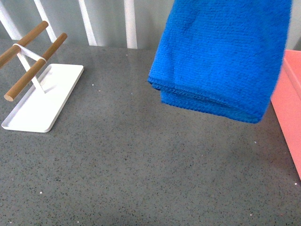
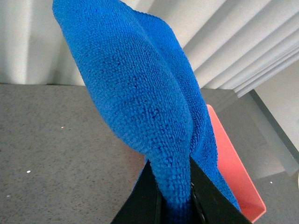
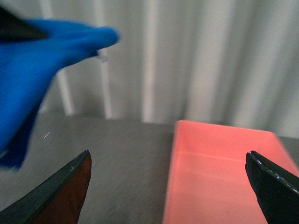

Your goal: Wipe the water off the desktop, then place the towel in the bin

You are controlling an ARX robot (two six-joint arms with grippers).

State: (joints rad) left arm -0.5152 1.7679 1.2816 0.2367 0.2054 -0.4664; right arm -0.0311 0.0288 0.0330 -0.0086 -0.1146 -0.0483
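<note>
— Where is the towel (image 1: pixel 221 56) held?
— One is clamped in the left gripper (image 2: pixel 173 184), hung over the desktop (image 1: pixel 141 165) at one o'clock, near one bin (image 1: pixel 292 94) at three.
— The right gripper (image 3: pixel 168 156)?
— Spread wide, nothing gripped. One tray (image 1: pixel 28 120) with two rods (image 1: pixel 37 66) is seen at ten.

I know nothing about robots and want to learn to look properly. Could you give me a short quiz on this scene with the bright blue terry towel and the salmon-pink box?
1. True or false: the bright blue terry towel lies spread flat on the speckled dark grey stone desktop.
2. The left gripper is shut on: A) the towel, B) a sponge, C) nothing.
3. Fill in: the open, empty right gripper points toward the salmon-pink rectangular ___.
Key: 1 false, it hangs in the air; 2 A; 3 bin.
</note>
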